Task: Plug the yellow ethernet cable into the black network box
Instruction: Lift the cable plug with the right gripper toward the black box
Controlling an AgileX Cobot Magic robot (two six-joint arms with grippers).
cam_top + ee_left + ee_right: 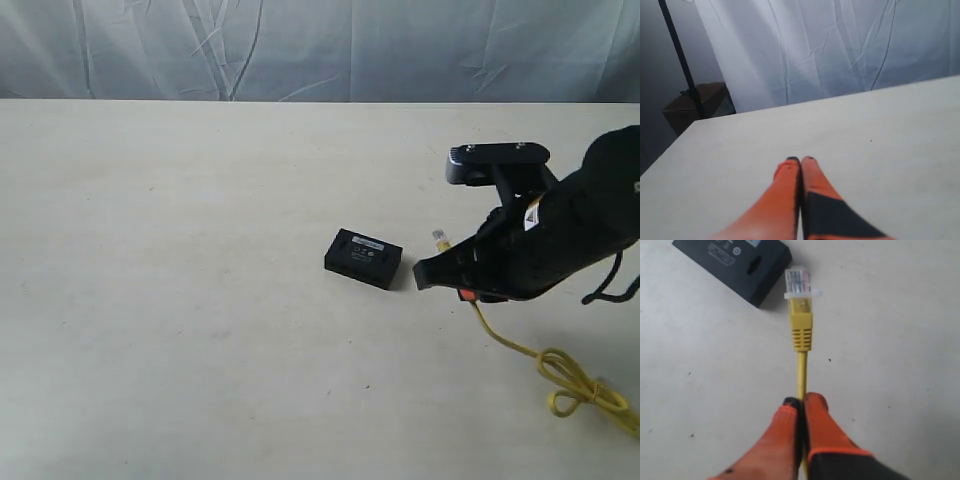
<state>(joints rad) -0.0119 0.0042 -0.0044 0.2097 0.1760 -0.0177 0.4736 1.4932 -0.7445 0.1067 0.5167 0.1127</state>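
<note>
Lab-style test bench: pale table (200, 300), wrinkled white sheet backdrop (300, 50) (black stand pole (680, 57) beside it).

Matt black plastic box (364, 258), clear glossy plug (798, 281), matt table (200, 300)

**A:** Free room on the desk (150, 300)?

**B:** Left side and far edge, wide open. Obstacles: black network box (364, 258) mid-desk, yellow ethernet cable (565, 372) running to the near right corner.
</note>
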